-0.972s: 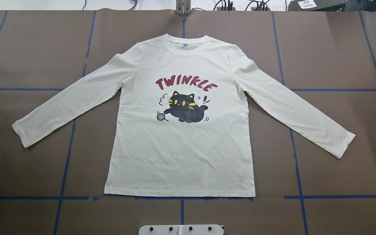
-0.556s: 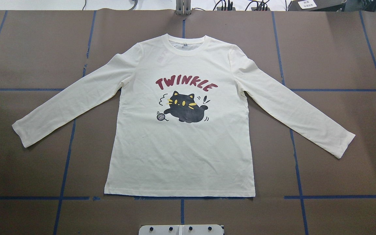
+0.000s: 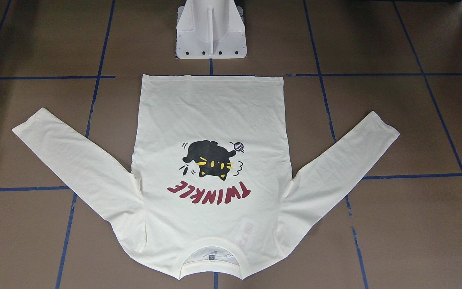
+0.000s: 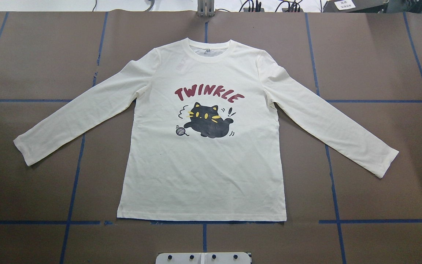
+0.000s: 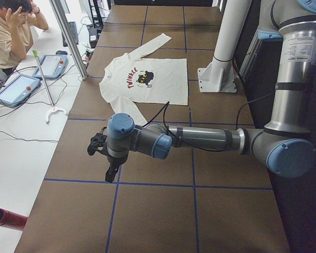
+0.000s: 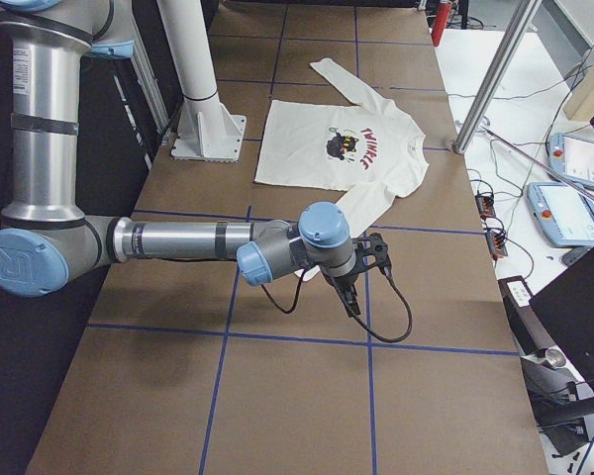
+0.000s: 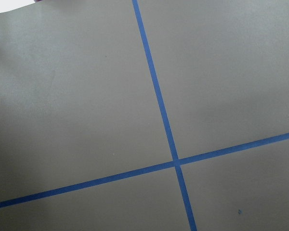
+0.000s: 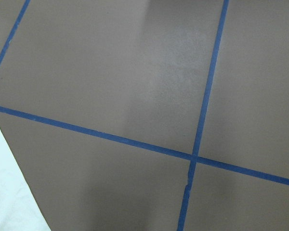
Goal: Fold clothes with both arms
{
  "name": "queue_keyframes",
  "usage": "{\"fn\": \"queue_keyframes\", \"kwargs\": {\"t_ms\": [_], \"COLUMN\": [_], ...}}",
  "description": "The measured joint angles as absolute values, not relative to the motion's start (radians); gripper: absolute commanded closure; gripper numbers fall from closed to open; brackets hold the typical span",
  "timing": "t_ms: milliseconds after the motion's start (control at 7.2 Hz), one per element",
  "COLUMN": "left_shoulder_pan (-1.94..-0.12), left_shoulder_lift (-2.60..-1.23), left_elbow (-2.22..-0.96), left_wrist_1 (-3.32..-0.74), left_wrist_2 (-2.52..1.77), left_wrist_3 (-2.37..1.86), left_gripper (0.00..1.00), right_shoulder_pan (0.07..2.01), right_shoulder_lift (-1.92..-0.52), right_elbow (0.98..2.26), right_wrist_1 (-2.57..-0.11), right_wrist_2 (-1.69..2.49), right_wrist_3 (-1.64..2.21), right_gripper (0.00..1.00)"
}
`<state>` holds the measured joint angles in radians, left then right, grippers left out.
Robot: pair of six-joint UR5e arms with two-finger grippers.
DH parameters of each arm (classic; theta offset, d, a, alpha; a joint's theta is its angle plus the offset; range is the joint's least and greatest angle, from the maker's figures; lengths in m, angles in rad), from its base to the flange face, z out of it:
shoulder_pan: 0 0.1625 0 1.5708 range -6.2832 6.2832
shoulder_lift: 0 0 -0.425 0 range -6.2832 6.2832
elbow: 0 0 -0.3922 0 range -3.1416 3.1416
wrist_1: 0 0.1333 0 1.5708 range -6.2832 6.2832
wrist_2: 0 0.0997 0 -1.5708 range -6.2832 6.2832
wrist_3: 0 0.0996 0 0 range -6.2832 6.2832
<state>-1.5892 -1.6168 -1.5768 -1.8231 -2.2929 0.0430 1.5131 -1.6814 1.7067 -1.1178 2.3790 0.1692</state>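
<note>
Left gripper [image 5: 111, 173]: we see it only from the table's end, prongs pointing down over the bare table [image 5: 163, 211]. We cannot tell if it is wide or narrow. It holds nothing that we can make out and sits well off from the pedestal [image 5: 218, 74], toward the robot's left end. Left arm [image 5: 200, 138] stretches out level from beside the pedestal.

Right gripper [image 6: 350, 300]: the same on the other side. It is prongs down over the table, well off from the pedestal toward the right end, and we cannot tell its opening. Right arm [image 6: 178, 240] is level.

Both wrist views show mostly brown table and a cross of blue tape [image 7: 176, 161].

Shirt [image 4: 203, 165] lies flat on the table straight in front of the pedestal, print side up. Its hem is nearest the pedestal and its collar farthest. The sleeves are spread out to both sides and angled back toward the pedestal's side. Neither gripper touches the shirt.

Beyond the table on the far side from the pedestal, a person [image 5: 10, 26] sits with hands on head.
</note>
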Motion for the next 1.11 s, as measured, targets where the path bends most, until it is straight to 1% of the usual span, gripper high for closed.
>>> {"fn": "queue_keyframes", "kwargs": {"t_ms": [139, 278, 556, 694, 1111], "left_shoulder_pan": [-1.589, -1.589, -1.589, -1.589, -1.589], "left_shoulder_lift": [-1.616, -1.615, -1.615, -1.616, -1.617], "left_elbow": [-1.578, -1.578, -1.578, -1.578, -1.579], "left_wrist_1": [-1.824, -1.824, -1.824, -1.824, -1.824], "left_wrist_2": [-2.293, -2.293, -2.293, -2.293, -2.293], "left_wrist_3": [0.042, 0.042, 0.040, 0.040, 0.040], "left_gripper": [0.00, 0.00, 0.00, 0.00, 0.00], "right_shoulder_pan": [1.437, 1.333, 1.106, 1.021, 0.900], "right_shoulder_lift": [-1.693, -1.709, -1.771, -1.797, -1.816], "right_elbow": [1.706, 1.704, 1.701, 1.689, 1.599], "right_wrist_1": [-0.990, -0.850, -0.624, -0.562, -0.466], "right_wrist_2": [2.367, 2.317, 2.160, 2.098, 2.009], "right_wrist_3": [0.355, 0.548, 0.844, 0.914, 0.958], "right_gripper": [0.00, 0.02, 0.16, 0.23, 0.32]}}
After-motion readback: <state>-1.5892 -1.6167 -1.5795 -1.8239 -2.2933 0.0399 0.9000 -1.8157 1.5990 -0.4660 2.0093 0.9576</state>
